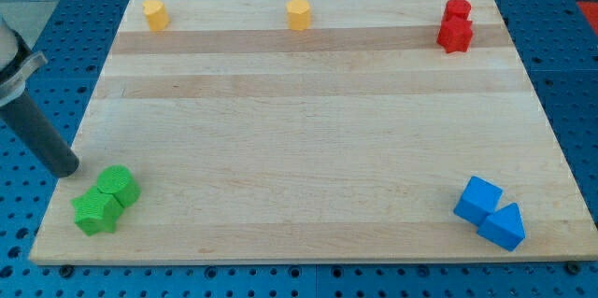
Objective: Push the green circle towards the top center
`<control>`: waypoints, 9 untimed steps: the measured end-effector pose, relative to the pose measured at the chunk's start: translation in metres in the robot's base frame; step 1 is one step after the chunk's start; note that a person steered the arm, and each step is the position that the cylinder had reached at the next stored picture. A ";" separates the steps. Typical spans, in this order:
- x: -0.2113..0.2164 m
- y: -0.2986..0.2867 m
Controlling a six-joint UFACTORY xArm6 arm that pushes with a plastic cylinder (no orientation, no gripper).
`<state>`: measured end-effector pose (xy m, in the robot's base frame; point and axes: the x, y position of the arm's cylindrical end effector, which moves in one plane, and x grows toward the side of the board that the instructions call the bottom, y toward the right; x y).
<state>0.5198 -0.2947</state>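
The green circle (118, 184) sits near the view's bottom left corner of the wooden board (308, 130), touching a green star-like block (95, 211) just below and left of it. My tip (68, 169) is at the board's left edge, a short way up and to the left of the green circle, apart from it. The rod runs up to the view's left edge.
Two yellow blocks stand along the top edge, one at the top left (155, 14) and one at the top center (298, 14). Two red blocks (455, 25) touch at the top right. Two blue blocks, a cube (477, 199) and a triangle (504, 226), touch at the bottom right.
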 end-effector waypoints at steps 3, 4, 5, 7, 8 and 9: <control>0.040 0.017; 0.041 0.044; 0.034 0.092; 0.023 0.136; 0.023 0.139; 0.000 0.161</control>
<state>0.5199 -0.1341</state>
